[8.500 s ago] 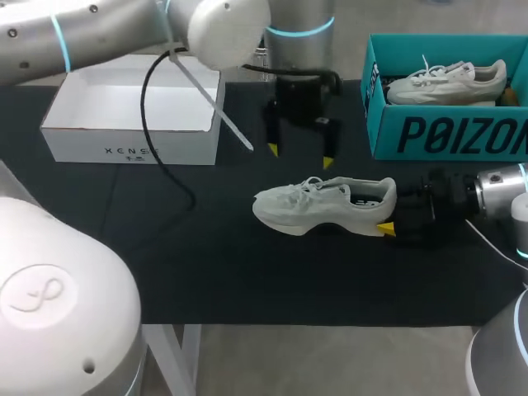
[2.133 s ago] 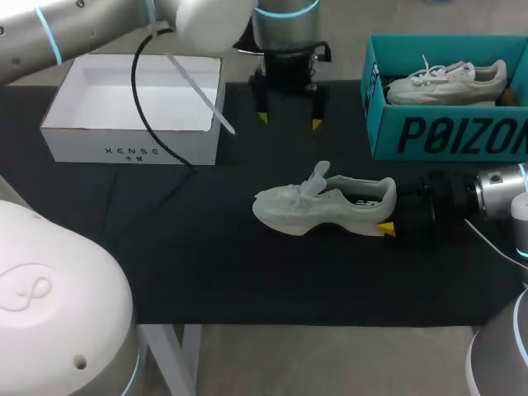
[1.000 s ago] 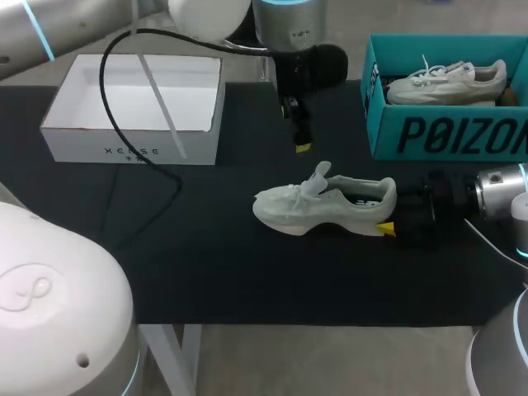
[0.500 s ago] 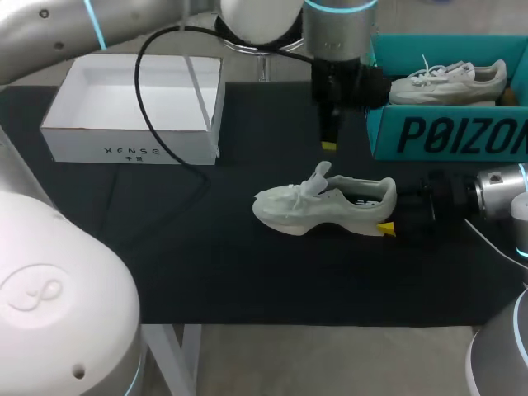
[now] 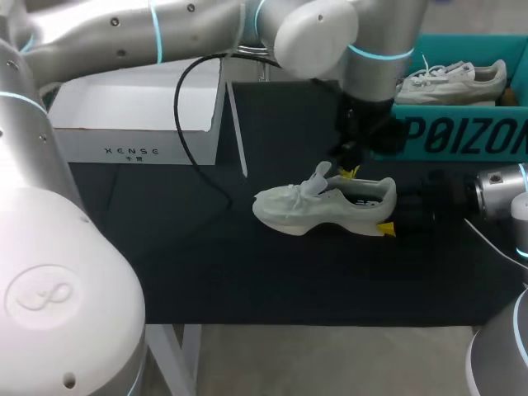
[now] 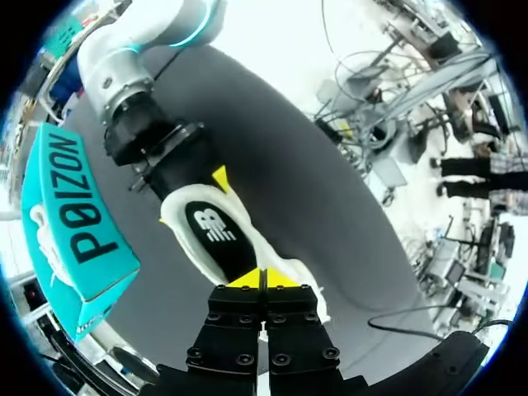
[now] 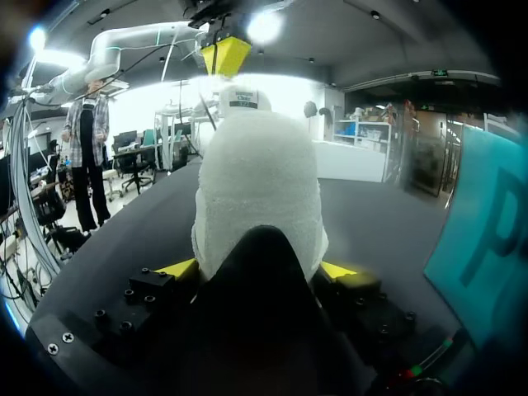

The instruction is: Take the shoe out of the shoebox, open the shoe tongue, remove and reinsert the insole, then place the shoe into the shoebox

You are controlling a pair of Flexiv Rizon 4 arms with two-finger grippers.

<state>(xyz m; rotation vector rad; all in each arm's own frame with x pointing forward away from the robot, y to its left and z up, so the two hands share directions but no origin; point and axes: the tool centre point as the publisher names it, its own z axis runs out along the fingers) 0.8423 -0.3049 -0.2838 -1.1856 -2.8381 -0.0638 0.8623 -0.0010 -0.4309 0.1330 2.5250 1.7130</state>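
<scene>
**Shoe out on the bench, heel clamped**

The white shoe (image 5: 322,206) is sitting upright on the dark bench (image 5: 247,272) with its tongue standing up. The right gripper (image 7: 257,272) is clamping the heel from both sides. The left gripper (image 6: 264,279) is hanging over the shoe's opening with its fingers pressed together. The teal shoebox (image 5: 450,136) is sitting just behind the shoe, holding another shoe (image 5: 445,82).

left arm (image 5: 165,25): our silver-grey rounded links, cyan glowing rings at joints
cable (image 5: 176,107): black, loops off our left arm
joint cap (image 5: 45,294): white dome, embossed loop emblem
right arm (image 5: 497,186): silver wrist, cyan ring, black end piece
left jaws: black blocks, small screws, yellow tips
right jaws: we see the same, black, screws, yellow tips
</scene>
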